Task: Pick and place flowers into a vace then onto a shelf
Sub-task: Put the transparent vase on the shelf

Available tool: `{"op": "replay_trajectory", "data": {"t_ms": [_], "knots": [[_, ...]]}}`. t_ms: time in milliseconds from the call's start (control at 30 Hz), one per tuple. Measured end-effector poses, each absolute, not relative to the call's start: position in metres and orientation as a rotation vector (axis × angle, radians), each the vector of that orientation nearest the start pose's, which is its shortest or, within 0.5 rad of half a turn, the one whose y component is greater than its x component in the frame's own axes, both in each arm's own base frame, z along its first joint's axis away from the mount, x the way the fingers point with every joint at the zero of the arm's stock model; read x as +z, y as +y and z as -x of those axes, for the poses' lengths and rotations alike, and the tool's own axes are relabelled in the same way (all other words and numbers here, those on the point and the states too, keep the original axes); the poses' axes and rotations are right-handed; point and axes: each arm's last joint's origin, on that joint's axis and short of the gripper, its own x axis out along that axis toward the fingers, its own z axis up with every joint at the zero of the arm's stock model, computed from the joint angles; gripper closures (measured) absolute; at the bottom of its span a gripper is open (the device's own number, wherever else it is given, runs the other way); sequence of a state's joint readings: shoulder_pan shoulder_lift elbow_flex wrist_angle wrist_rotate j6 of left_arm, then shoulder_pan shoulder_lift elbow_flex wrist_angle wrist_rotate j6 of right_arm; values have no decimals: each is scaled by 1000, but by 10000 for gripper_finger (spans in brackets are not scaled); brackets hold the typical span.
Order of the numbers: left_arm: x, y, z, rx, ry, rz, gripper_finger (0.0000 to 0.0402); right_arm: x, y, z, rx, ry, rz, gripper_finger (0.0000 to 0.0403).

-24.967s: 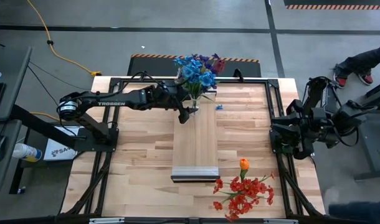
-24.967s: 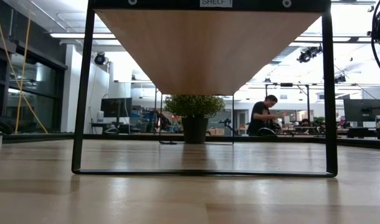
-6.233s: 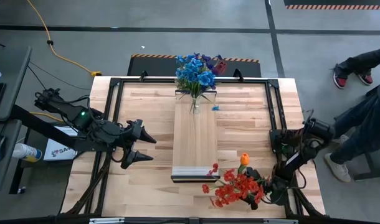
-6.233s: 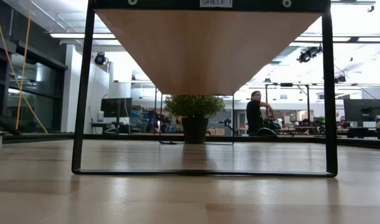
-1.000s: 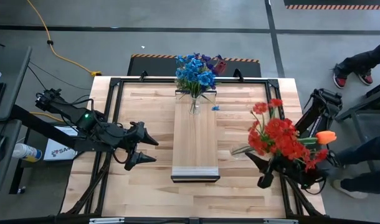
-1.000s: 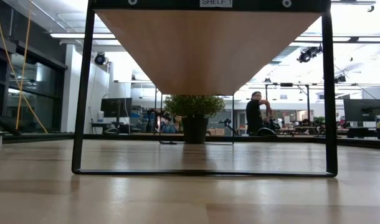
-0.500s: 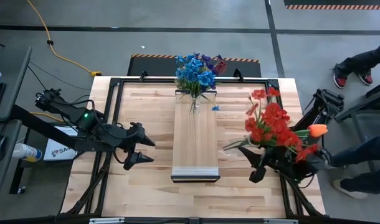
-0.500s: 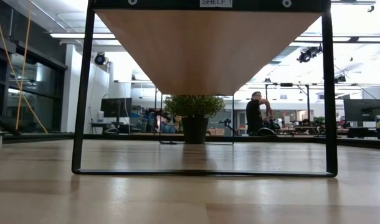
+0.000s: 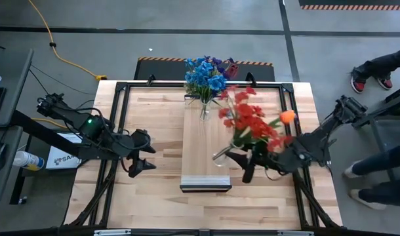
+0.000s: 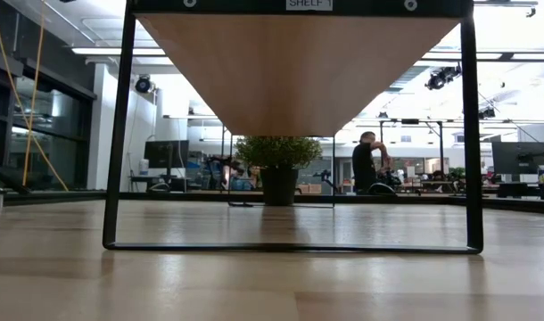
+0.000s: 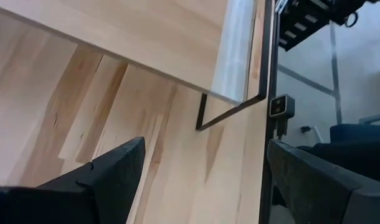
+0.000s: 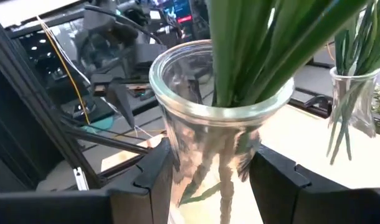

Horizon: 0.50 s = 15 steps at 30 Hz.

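Observation:
My right gripper (image 9: pixel 239 165) is shut on a clear glass vase (image 12: pixel 209 118) that holds red flowers (image 9: pixel 248 122) and one orange bloom (image 9: pixel 287 117) on green stems (image 12: pixel 252 50). It hangs just right of the shelf (image 9: pixel 204 147), a raised light-wood board. A second glass vase (image 9: pixel 204 110) with blue and purple flowers (image 9: pixel 205 74) stands on the shelf's far end. My left gripper (image 9: pixel 145 155) waits open over the table's left side, pointing at the shelf's near end (image 11: pixel 233 50). My right gripper pinches the vase's glass body (image 12: pixel 177 155) below the rim between its two fingers (image 12: pixel 149 186), one on each side. The fingers come level from the table's right side. The vase is lifted clear of the table and leans, its blooms toward the far right.
Black frame rails (image 9: pixel 118 124) run along the table's edges. The shelf stands on thin black legs (image 10: pixel 119 134). A person's legs (image 9: pixel 380 174) are beside the table's right edge. Bare tabletop (image 9: pixel 154 196) lies near and to the left.
My right gripper has carried the vase of red flowers from the table's right edge toward the left, up to the shelf's right side, rolling its wrist; the blooms swung with it. My left gripper has moved back from the vase of blue flowers to the table's left side.

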<state>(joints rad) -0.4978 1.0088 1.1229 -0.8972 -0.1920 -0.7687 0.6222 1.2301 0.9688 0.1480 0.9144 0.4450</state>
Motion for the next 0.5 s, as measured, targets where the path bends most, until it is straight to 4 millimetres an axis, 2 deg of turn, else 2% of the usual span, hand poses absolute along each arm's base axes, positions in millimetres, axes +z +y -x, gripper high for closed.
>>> {"op": "replay_trajectory", "data": {"t_ms": [267, 400, 500], "knots": [[341, -80, -159, 51, 868, 453, 32, 334, 114, -251, -250, 50, -375, 240], [339, -79, -157, 76, 897, 455, 32, 331, 113, -266, -244, 148, -352, 240], [339, -79, -157, 78, 899, 455, 32, 342, 118, -281, -254, 239, -297, 240]]}}
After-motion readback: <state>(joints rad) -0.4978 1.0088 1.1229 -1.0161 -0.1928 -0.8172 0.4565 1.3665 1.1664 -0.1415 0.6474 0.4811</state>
